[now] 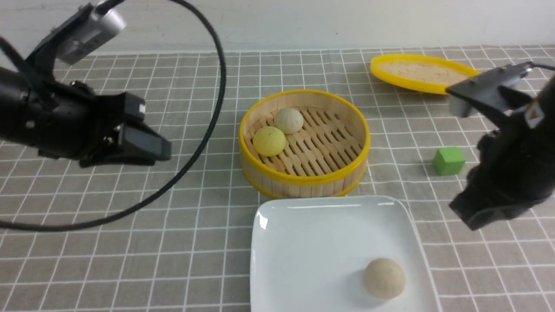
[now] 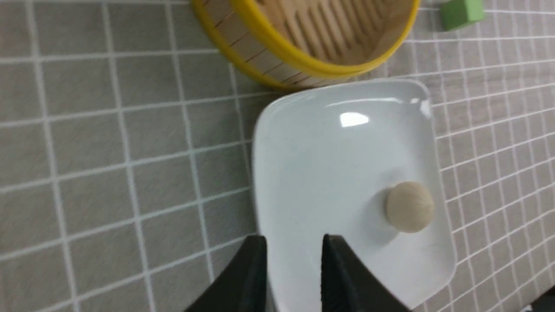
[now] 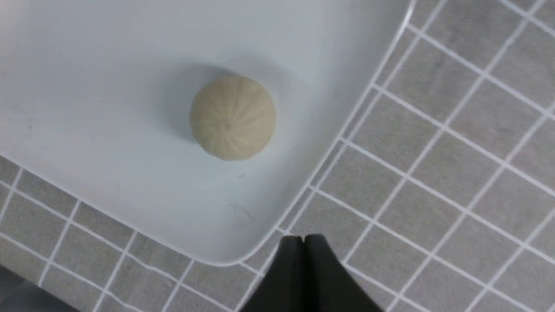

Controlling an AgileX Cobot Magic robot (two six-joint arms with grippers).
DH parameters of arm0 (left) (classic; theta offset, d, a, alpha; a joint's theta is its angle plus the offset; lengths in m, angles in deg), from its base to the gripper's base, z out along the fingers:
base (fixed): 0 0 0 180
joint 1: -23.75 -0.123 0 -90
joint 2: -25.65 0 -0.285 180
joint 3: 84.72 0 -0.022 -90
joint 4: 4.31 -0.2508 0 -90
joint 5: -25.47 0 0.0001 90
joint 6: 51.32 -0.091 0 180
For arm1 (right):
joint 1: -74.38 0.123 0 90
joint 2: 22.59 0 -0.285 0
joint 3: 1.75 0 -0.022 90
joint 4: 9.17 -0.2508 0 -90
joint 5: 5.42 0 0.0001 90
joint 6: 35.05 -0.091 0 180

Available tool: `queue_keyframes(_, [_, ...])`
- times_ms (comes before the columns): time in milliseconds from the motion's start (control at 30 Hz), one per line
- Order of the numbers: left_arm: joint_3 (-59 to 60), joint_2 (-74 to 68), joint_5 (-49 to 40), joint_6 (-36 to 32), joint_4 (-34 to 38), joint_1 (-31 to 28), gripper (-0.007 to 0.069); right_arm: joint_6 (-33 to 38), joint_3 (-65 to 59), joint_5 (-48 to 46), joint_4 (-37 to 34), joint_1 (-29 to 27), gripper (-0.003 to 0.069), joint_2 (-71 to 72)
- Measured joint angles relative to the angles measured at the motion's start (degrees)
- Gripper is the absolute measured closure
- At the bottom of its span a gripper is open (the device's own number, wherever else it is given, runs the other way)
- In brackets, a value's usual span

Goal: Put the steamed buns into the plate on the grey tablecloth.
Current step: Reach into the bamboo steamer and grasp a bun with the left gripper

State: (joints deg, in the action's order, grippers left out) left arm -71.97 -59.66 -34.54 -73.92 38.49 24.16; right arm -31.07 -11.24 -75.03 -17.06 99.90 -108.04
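Grey tablecloth [image 1: 130, 260]: thin white lines in a grid of small squares. Glossy white square plate [image 1: 312, 251], plain. On it, one round beige-white steamed bun [image 1: 384, 277] with faint pleat lines fanning from its crown. Round bamboo steamer [image 1: 303, 184]: tan slats, bright yellow rim bands. Inside, one pale yellow round bun [image 1: 269, 141] and one beige-white round bun [image 1: 288, 120]. Woven tan steamer lid [image 1: 418, 71], yellow rim. Small cube [image 1: 448, 160], green. Left tool [image 2: 294, 240] and right tool [image 3: 302, 238]: black.
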Motion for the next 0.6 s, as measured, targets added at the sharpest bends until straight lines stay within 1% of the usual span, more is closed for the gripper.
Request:
queue_keyframes(33, [-1.8, -3.1, 0.3, -1.4, 2.7, 1.5, 0.0406, -0.6, -2.7, -0.1, 0.0, 0.0, 0.0674, 3.7])
queue_keyframes(100, [-5.4, -7.3, 1.1, -2.2, 4.3, 5.2, 0.0392, -1.1, -7.2, 0.2, 0.0, 0.0, 0.0674, 9.3])
queue_keyframes(133, [-5.9, -7.7, 1.2, -2.2, 4.3, 5.6, 0.0391, -1.1, -7.6, 0.5, 0.0, 0.0, 0.0674, 10.3])
queue_keyframes(167, [-9.2, -10.6, 1.9, -2.1, 3.7, 8.4, 0.0380, -1.2, -10.6, 1.7, 0.0, 0.0, 0.0674, 13.4])
queue_keyframes(233, [-14.8, -14.8, 2.6, -0.7, 1.0, 12.0, 0.0368, -1.2, -14.4, 3.6, 0.1, 0.0, 0.0674, 16.7])
queue_keyframes(267, [-19.9, -18.4, 2.8, 2.0, -2.5, 14.4, 0.0359, -1.2, -16.7, 5.3, 0.4, 0.0, 0.0674, 19.0])
queue_keyframes(300, [-22.3, -20.0, 2.8, 3.5, -4.4, 15.3, 0.0356, -1.2, -18.0, 6.1, 0.6, 0.0, 0.0674, 20.2])
queue_keyframes(333, [-26.4, -22.2, 2.6, 6.5, -7.0, 16.7, 0.0352, -1.3, -19.6, 6.8, 1.0, 0.0, 0.0674, 21.2])
queue_keyframes(400, [-34.8, -28.0, 1.6, 12.9, -14.8, 19.1, 0.0344, -1.4, -21.9, 7.8, 1.6, 0.0, 0.0673, 23.1])
queue_keyframes(500, [-46.1, -36.7, -0.7, 20.6, -26.7, 21.6, 0.0338, -1.5, -23.7, 8.2, 1.6, 0.0, 0.0673, 24.1])
queue_keyframes(567, [-54.7, -43.3, -4.2, 25.1, -33.9, 22.9, 0.0338, -1.5, -25.0, 8.7, 1.1, 0.0, 0.0670, 24.2])
queue_keyframes(600, [-57.3, -44.8, -5.6, 26.2, -35.1, 23.3, 0.0338, -1.6, -25.3, 8.8, 0.7, 0.0, 0.0669, 24.2])
